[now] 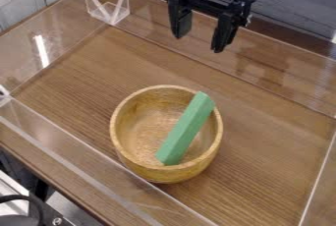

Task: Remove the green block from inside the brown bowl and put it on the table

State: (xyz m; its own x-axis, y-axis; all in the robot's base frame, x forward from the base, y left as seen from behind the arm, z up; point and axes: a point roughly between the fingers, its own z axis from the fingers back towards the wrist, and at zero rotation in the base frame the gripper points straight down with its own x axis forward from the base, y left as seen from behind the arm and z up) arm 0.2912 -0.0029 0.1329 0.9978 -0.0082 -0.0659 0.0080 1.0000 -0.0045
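The round light-brown wooden bowl (165,134) sits on the brown wood-grain tabletop (262,102) near its front edge, roughly midway between the clear acrylic side walls. The long, slim bright green block (186,128) lies inside it, tilted, its upper end propped on the bowl's far rim and its lower end down in the hollow. The black gripper (199,28) hangs over the tabletop's far edge (well apart from the bowl), pointing down, jaws spread wide and empty

Robotics lab test bench, flat brown wood-grain tabletop (262,102) fenced by clear acrylic walls (66,33), black robot gripper (201,35) hanging above, black equipment at lower left edge
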